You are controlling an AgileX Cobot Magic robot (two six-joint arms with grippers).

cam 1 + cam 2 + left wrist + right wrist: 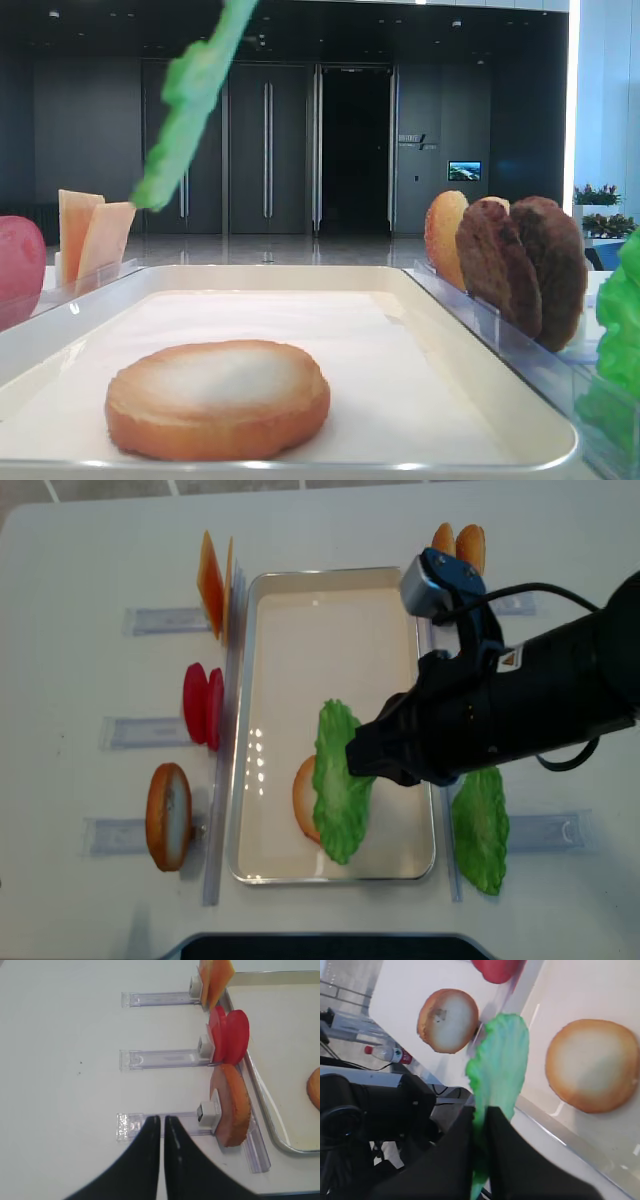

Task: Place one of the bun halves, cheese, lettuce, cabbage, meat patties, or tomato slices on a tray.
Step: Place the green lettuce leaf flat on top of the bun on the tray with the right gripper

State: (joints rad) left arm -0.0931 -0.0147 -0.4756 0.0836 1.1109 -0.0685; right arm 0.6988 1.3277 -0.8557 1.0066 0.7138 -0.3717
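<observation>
Lettuce (pixel 340 780) hangs pinched tight in the right gripper (pixel 362 763) above the tray (pixel 330 577), so it should go down gently onto the bun (pixel 218 398).

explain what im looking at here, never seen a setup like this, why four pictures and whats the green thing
It is a two-armed robot building a toy burger. One picture looks down from above, one sits low at the tray's edge, and two come from cameras on the wrists. The right gripper is shut on a lettuce leaf, hanging over a bun half lying in the tray. The left gripper is shut and holds nothing. Beside the tray, clear racks hold cheese, tomato slices, another bun, patties and more lettuce.
</observation>
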